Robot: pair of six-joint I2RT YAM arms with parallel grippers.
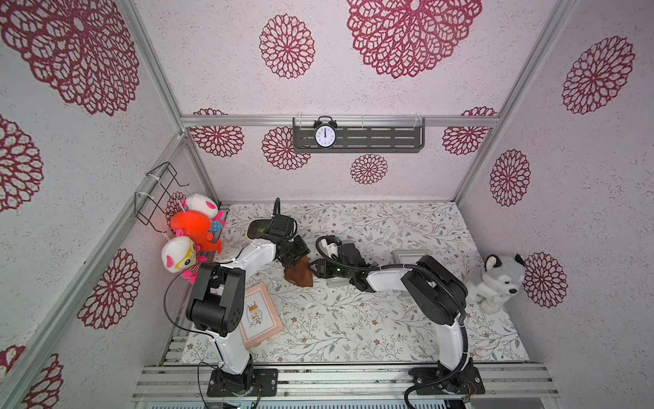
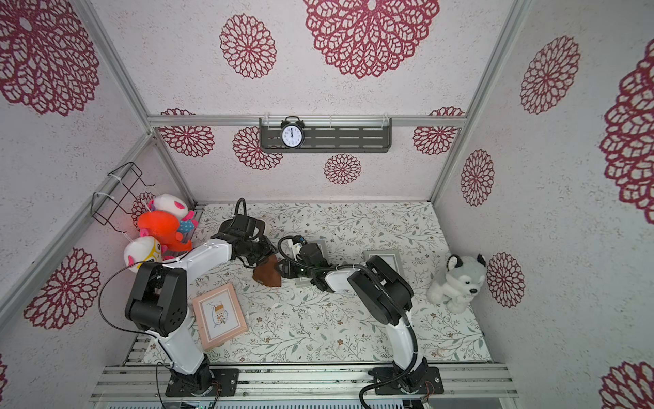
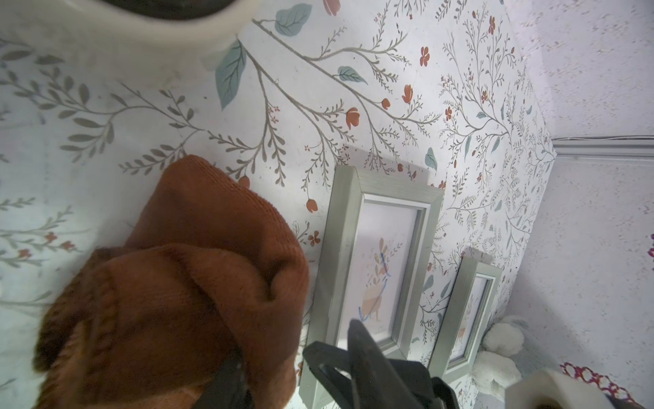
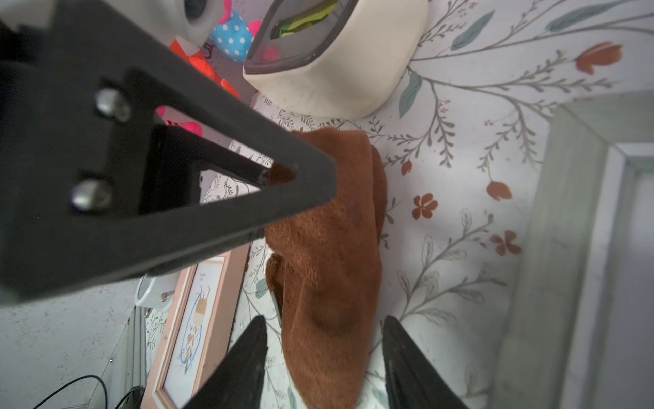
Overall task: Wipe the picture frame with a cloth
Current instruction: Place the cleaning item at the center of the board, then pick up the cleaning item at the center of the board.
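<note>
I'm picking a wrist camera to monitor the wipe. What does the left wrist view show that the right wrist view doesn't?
Left wrist only: the drawing inside the grey frame, another grey frame and a white plush. Right wrist only: the pink frame, the left gripper at the brown cloth, a cream device and colourful plush toys. Both: the cloth, the floral table cover and the grey frame's edge.

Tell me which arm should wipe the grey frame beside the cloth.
Probably left. The left gripper pinches the cloth, hanging beside the grey frame; the right gripper is only now closing on the cloth's lower end.
</note>
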